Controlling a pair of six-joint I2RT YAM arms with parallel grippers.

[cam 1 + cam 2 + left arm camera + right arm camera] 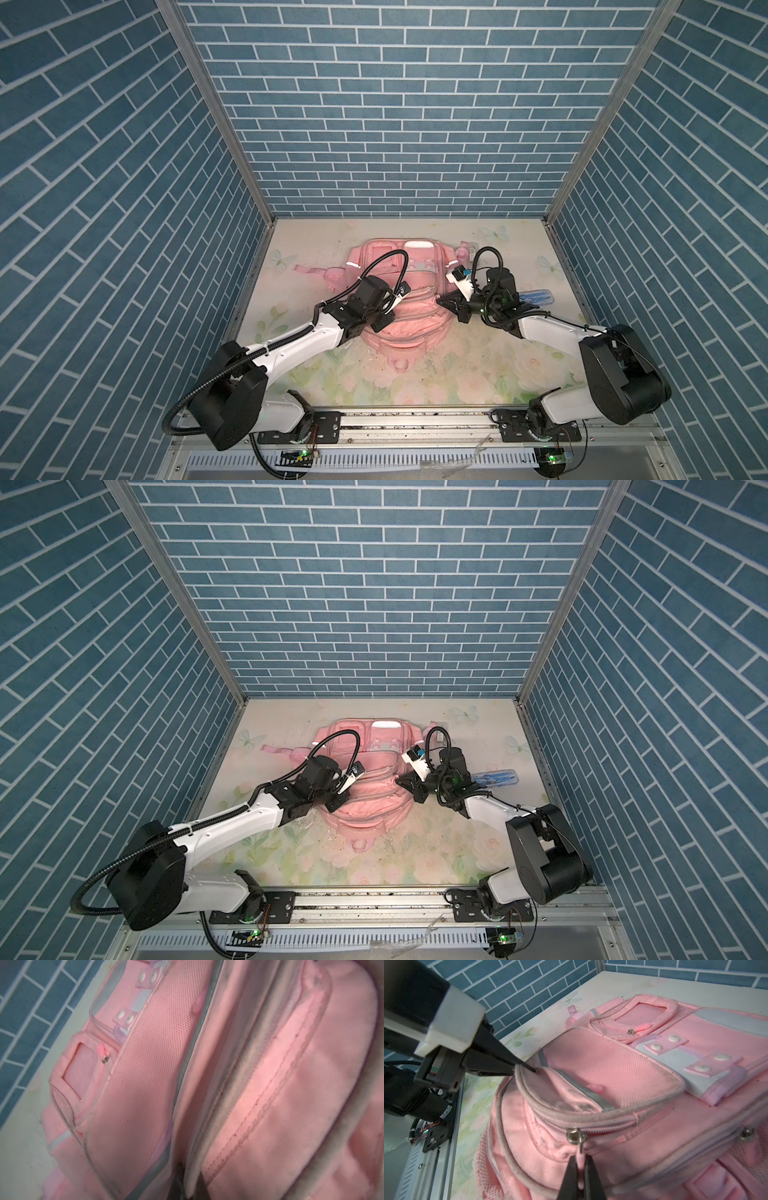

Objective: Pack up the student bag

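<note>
i see the student bag [411, 332] lying flat mid-worktop [478, 374], nearer the far edge. my left claw [529, 1068] is clenched on the front pocket rim [560, 1111]; my right claw [580, 1172] is clenched on the pink zipper pull [580, 1156].

Blue brick-patterned walls [395, 124] are closing in the cell on three sides, pale mortar lines running across them, and aluminium posts [218, 116] are marking the two rear corners. A tabletop [457, 374] printed with faded roses and butterflies is lying flat between them. Along the near edge a metal rail [415, 419] is running across, and soft, even light is falling throughout.
</note>
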